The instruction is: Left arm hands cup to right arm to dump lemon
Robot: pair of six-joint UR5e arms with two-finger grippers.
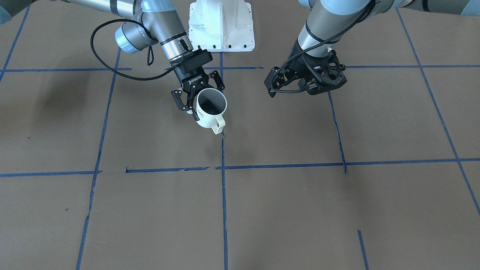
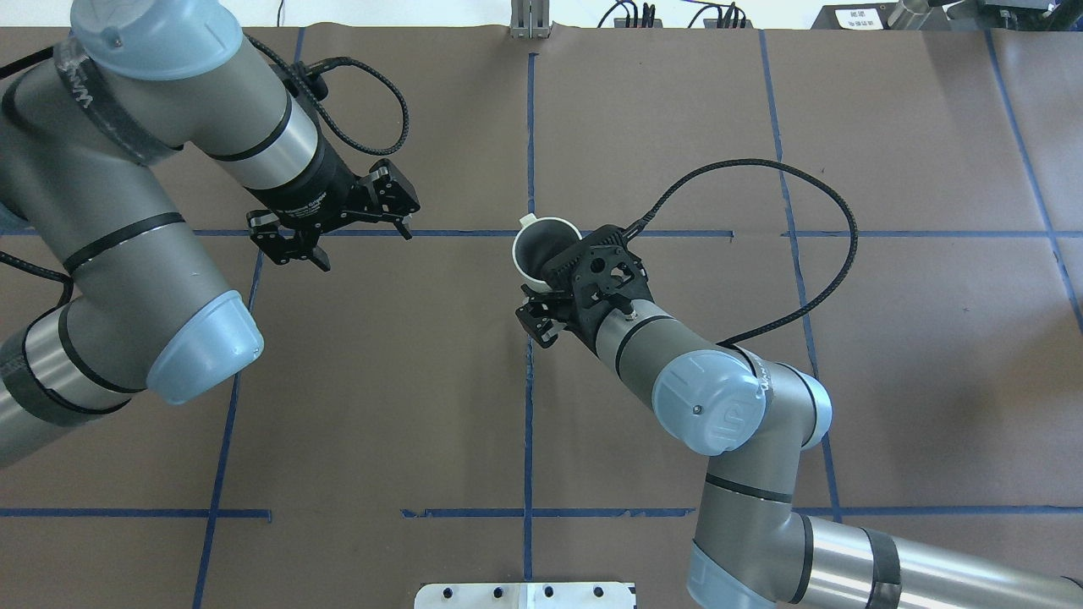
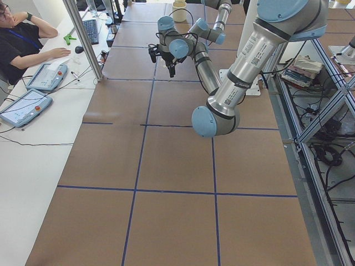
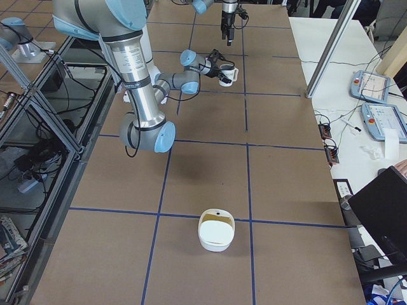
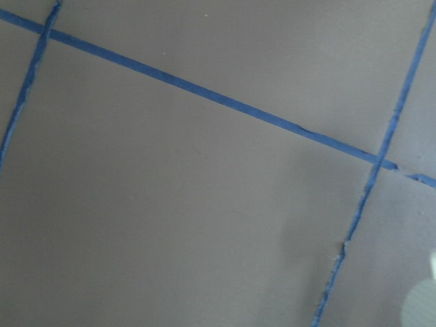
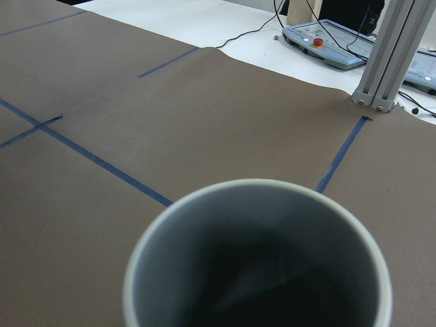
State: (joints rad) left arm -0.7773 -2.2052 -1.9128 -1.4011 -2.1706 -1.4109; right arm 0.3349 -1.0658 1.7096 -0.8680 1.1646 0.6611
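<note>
The white cup [image 1: 210,108] with dark lettering hangs tilted above the brown table, its mouth up and its handle [image 1: 218,125] pointing down. My right gripper [image 1: 200,95], lettered ROBOTIQ, is shut on the cup's side. It also shows in the overhead view [image 2: 550,288] with the cup [image 2: 541,247]. The right wrist view looks into the cup's grey inside [image 6: 259,266]; no lemon shows there or on the table. My left gripper [image 1: 305,83] is open and empty, apart from the cup; it also shows in the overhead view [image 2: 334,222].
A white bowl [image 4: 216,230] with a yellowish inside stands on the table towards the robot's right end. The white robot base [image 1: 221,26] is at the table's edge. Blue tape lines [image 1: 224,187] cross the brown cover. An operator and control pendants [image 3: 25,105] are at the side bench.
</note>
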